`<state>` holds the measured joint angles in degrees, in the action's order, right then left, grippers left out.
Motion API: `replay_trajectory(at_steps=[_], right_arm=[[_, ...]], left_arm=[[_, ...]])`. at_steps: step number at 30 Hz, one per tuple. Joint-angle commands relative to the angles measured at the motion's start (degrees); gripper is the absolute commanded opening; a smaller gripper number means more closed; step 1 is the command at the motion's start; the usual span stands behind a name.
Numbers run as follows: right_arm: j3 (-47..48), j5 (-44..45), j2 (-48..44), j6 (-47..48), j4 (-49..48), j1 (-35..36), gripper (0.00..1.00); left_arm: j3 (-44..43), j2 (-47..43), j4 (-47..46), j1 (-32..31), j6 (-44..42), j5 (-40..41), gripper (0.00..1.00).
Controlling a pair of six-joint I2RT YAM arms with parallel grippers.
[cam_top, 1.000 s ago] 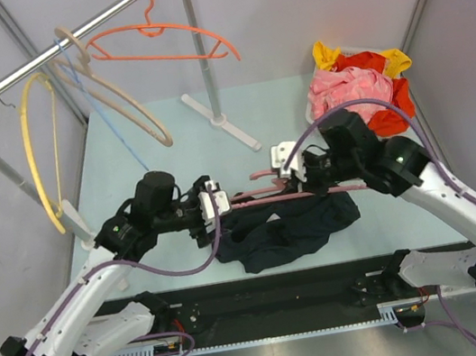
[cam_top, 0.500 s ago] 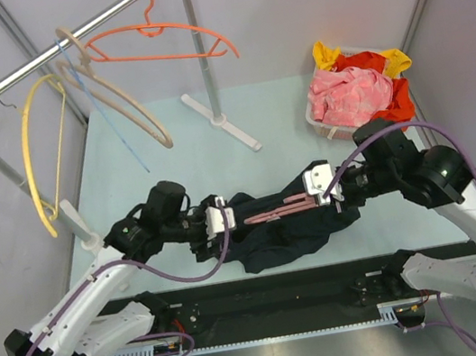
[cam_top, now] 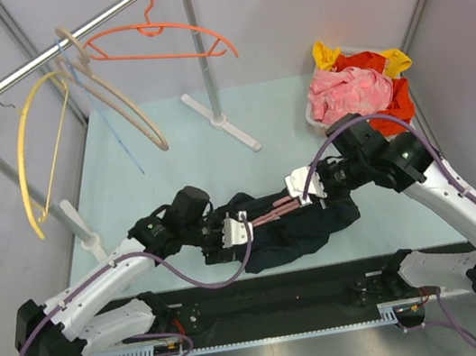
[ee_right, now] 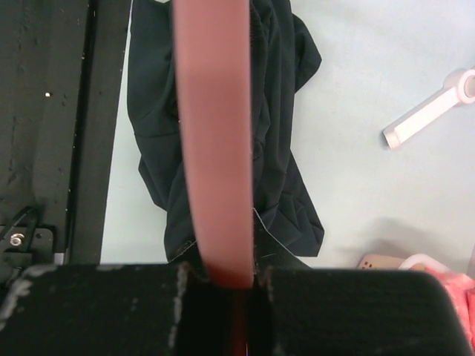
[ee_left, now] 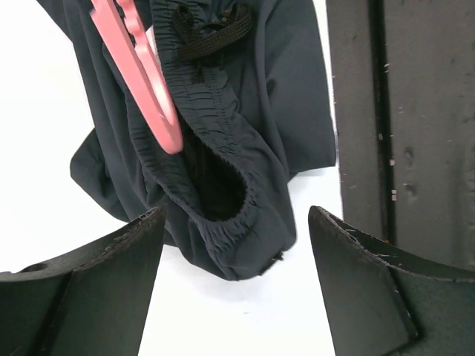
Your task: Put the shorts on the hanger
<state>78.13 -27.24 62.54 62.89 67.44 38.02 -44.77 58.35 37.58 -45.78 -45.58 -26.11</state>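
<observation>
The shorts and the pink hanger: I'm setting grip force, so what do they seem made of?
Shorts: soft, matte dark fabric, apparently; the waistband is gathered and the cloth lies in limp folds. Hanger: smooth, rigid pink plastic, probably; its flat bar looks straight.

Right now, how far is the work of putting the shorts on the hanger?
Done: the right gripper has the hanger clamped. In hand: its tip sits at the waistband opening of the shorts, the left gripper open over it. Left: they lie on the table, not yet hung.
</observation>
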Motion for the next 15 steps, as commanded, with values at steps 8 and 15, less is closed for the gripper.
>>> replay_trajectory(at_steps=[8,15], right_arm=[[0.9,-1.1,5.0,7.1,-1.2,0.7,0.0],[0.9,-3.4,4.5,8.1,0.9,1.8,0.0]], left_arm=[[1.8,3.1,-3.7,-1.0,-5.0,3.3,0.82],[2.8,3.6,-3.9,-1.0,-4.2,3.7,0.77]])
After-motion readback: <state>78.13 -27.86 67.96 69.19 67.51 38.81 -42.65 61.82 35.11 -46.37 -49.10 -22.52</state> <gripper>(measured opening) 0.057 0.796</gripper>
